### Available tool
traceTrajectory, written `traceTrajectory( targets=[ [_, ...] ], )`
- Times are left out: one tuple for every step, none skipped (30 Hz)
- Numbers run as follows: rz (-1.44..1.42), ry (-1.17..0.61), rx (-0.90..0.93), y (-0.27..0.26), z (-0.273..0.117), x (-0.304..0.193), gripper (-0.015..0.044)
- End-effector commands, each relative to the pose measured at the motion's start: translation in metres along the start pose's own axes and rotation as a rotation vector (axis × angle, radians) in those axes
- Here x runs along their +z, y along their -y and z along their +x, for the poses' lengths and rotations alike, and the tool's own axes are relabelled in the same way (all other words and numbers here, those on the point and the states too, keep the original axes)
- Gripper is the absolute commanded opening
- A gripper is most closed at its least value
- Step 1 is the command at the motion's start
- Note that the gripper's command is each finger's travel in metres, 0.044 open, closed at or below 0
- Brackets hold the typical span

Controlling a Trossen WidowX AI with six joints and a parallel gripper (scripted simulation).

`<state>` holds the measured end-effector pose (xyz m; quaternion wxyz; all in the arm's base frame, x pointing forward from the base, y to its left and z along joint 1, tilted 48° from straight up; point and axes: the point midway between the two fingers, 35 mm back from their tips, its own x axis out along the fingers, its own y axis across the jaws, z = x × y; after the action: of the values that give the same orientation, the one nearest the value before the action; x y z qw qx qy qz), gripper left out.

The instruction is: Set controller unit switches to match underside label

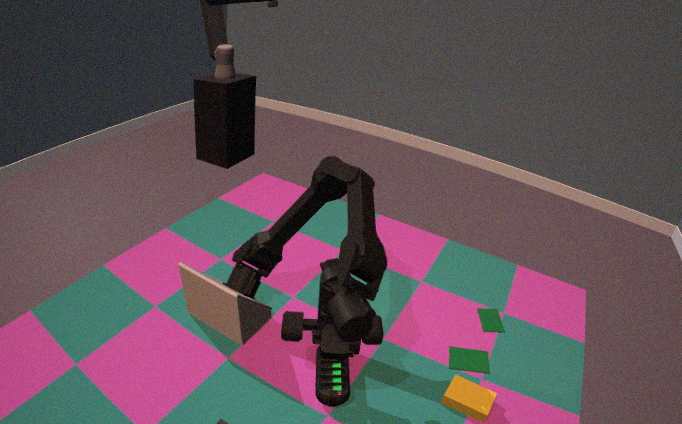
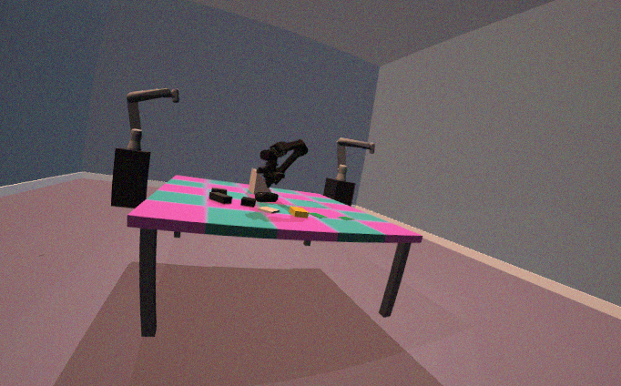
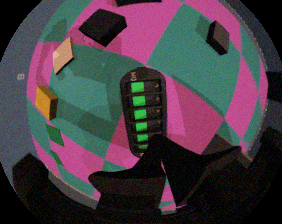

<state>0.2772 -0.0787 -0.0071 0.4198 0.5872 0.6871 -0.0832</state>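
Observation:
The dark grey controller unit [image 1: 332, 396] [image 2: 266, 197] [image 3: 162, 107] sits on its base, switches up. In the wrist view its six rockers form a column with green ends on the left, beside the ON mark. The lowest rocker is partly covered by the fingers; which ends are pressed is too small to tell surely. The label underneath is hidden. My gripper [image 3: 156, 137] is shut and empty, its tips over the unit's arm-side end; contact cannot be told. In the top view the gripper body covers that end of the unit.
An upright tan panel [image 1: 211, 305] [image 2: 253, 181] stands beside the arm. A yellow block [image 1: 467, 396] [image 2: 298, 211] [image 3: 46, 102], green flat pieces [image 1: 468, 359] [image 1: 490, 320], a tan flat piece [image 2: 269, 209] [image 3: 63, 56] and dark blocks [image 3: 103, 26] [image 3: 218, 38] lie around the unit.

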Motion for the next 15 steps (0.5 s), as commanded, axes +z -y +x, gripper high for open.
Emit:
traceTrajectory(
  targets=[
    [-0.009, 0.000, -0.007, -0.001, -0.005, 0.001, 0.0000],
    [-0.008, 0.000, -0.007, -0.004, -0.006, 0.005, 0.0000],
    [-0.008, 0.000, -0.007, -0.007, -0.006, 0.011, 0.0000],
    [-0.007, 0.001, -0.007, -0.011, -0.006, 0.019, 0.0000],
    [-0.007, 0.001, -0.007, -0.016, -0.006, 0.027, 0.0000],
    [-0.006, 0.001, -0.007, -0.019, -0.006, 0.033, 0.0000],
    [-0.006, 0.001, -0.006, -0.021, -0.006, 0.037, 0.0000],
    [-0.006, 0.001, -0.006, -0.022, -0.006, 0.038, 0.0000],
    [-0.006, 0.001, -0.006, -0.022, -0.006, 0.038, 0.0000],
    [-0.006, 0.001, -0.006, -0.022, -0.006, 0.038, 0.0000],
    [-0.006, 0.001, -0.006, -0.022, -0.005, 0.038, 0.0000],
    [-0.006, 0.001, -0.006, -0.022, -0.005, 0.038, 0.0000],
    [-0.006, 0.002, -0.006, -0.022, -0.003, 0.038, 0.0000],
    [-0.006, 0.002, -0.006, -0.022, -0.002, 0.038, 0.0000],
    [-0.006, 0.002, -0.006, -0.022, 0.000, 0.038, 0.0000]
  ],
)
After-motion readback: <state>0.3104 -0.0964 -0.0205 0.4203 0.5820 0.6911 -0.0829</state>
